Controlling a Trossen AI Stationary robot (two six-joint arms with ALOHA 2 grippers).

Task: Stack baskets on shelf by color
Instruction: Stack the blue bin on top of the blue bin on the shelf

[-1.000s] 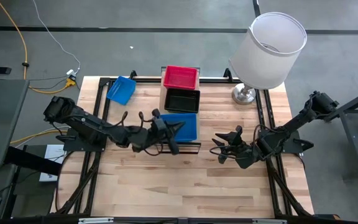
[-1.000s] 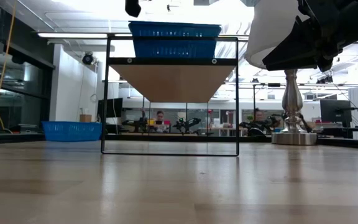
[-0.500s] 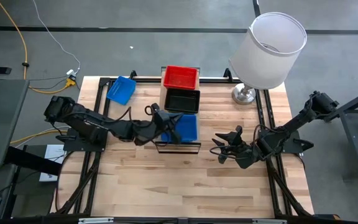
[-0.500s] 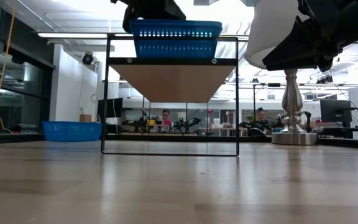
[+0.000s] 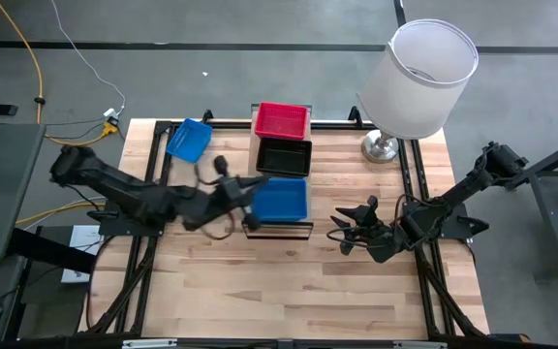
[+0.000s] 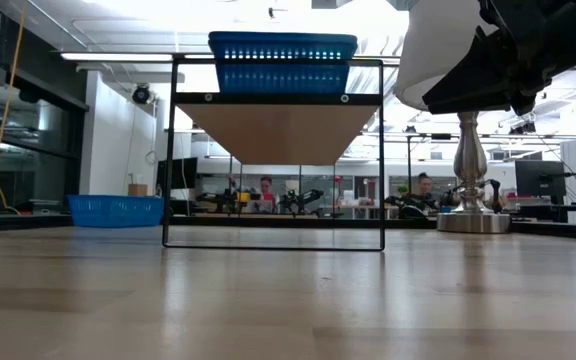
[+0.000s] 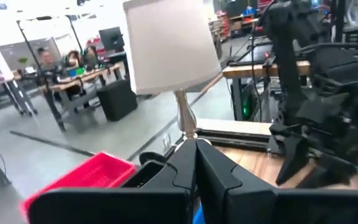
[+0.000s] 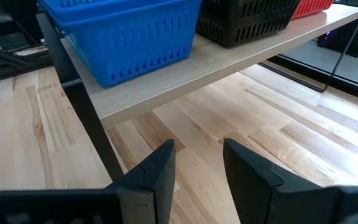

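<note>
The shelf (image 5: 254, 165) carries a red basket (image 5: 282, 120) at its far end, a black basket (image 5: 284, 156) in the middle and a blue basket (image 5: 281, 199) at its near end. In the low view, the blue stack (image 6: 282, 62) is two nested baskets. Another blue basket (image 5: 189, 140) rests on its base at the table's far left. My left gripper (image 5: 232, 190) hovers just left of the blue stack, shut and empty; its fingers (image 7: 196, 163) meet. My right gripper (image 5: 349, 230) hovers open to the right of the shelf, facing the blue stack (image 8: 123, 34).
A white-shaded lamp (image 5: 418, 78) stands on a metal base (image 5: 380, 147) at the table's far right corner. Bare wood tabletop (image 5: 289, 281) lies between the shelf and the near edge. People sit at desks in the room behind the table.
My left gripper reached in over the left edge of the blue stack on the shelf, then drew back toward the table's left. The blue stack stays on the shelf. My right arm kept still.
</note>
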